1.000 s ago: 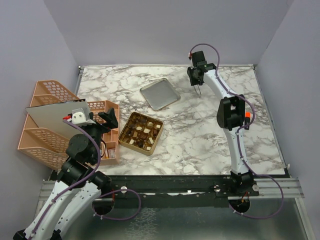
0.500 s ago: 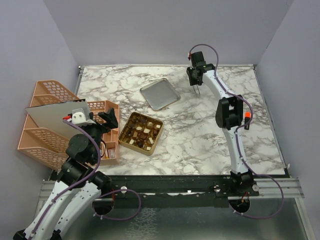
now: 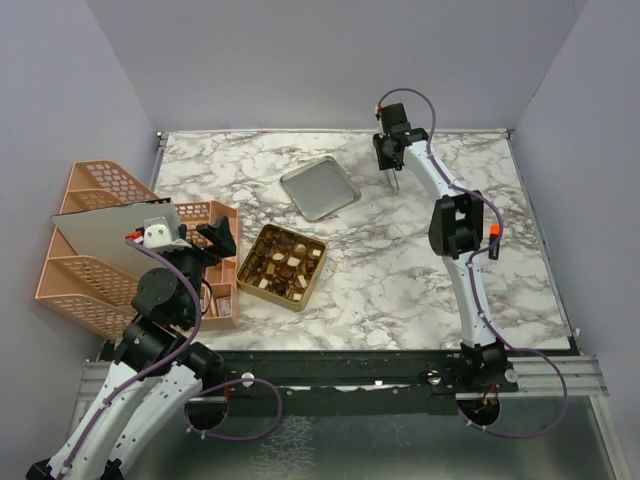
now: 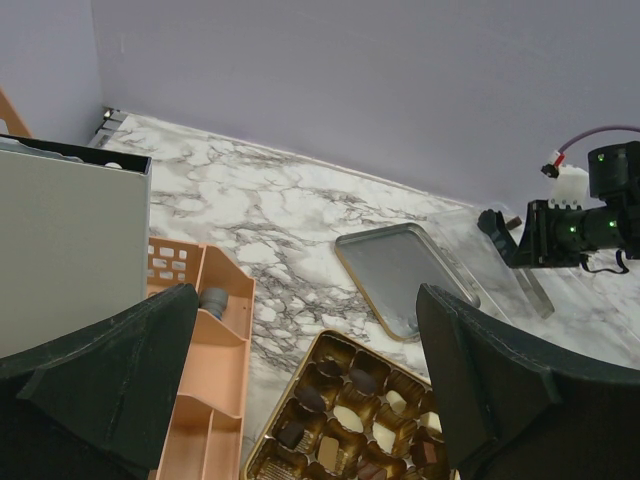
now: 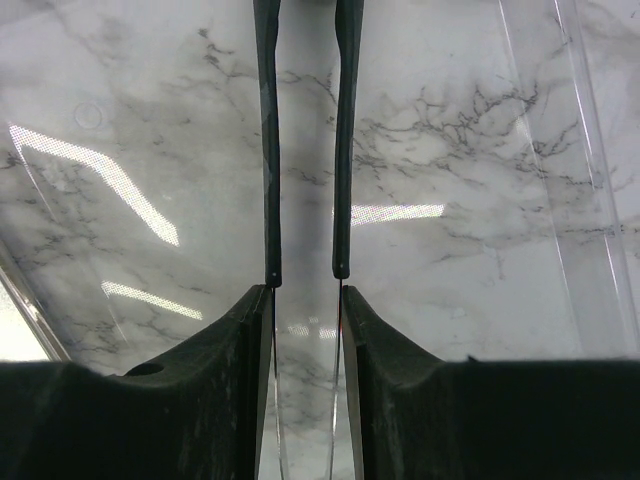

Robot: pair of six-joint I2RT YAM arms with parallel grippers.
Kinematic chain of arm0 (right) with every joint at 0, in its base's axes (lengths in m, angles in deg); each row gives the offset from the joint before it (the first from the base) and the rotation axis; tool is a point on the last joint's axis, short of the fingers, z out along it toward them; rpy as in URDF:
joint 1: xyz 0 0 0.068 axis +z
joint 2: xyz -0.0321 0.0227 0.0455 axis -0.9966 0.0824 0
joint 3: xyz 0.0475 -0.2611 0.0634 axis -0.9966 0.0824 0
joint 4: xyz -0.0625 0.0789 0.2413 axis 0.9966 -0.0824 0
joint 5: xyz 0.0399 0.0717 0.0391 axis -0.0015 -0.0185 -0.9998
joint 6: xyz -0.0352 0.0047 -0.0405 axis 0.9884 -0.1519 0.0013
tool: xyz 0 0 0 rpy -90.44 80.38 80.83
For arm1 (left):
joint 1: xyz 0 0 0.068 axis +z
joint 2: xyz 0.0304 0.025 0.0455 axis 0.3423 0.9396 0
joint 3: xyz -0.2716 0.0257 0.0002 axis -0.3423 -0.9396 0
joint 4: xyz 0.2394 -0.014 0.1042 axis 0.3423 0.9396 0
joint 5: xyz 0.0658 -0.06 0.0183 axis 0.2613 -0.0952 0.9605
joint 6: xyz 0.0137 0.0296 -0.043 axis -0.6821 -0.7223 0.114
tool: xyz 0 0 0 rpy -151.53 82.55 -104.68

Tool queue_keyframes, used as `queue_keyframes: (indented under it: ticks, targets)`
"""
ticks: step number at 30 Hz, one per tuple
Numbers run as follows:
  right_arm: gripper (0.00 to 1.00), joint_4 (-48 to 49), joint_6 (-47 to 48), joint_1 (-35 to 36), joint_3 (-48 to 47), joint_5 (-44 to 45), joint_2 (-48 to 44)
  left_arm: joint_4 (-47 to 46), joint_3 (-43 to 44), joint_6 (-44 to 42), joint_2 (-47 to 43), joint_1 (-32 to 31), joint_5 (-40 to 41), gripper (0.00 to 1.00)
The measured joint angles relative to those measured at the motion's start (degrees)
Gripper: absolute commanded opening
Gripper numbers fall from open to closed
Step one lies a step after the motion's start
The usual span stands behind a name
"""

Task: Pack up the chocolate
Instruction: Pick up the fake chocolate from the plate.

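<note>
Since the chocolate looks mostly in the tray, I'd guess just the lid is left (my left gripper wide apart and empty, right gripper barely apart, holding tongs).

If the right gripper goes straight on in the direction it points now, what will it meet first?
Probably the clear plastic sheet lying on the marble table, straight below the right gripper. Nothing but the held tongs shows between them; the remaining gap is unclear.

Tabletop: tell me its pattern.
The tabletop is white marble with grey veining; best in the top external view.
</note>
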Motion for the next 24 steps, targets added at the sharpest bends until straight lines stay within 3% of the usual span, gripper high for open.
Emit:
queue_keyframes:
  ticks: [16,24]
  targets:
    - [0.27,0.61,0.04,0.00,0.46,0.74,0.20,0.00,-0.09,0.00,0.02,0.00,-0.02,0.99]
    - [0.25,4.28,0.07,0.00,7.43,0.46,-2.62,0.00,-0.09,0.00,0.00,0.00,0.00,0.99]
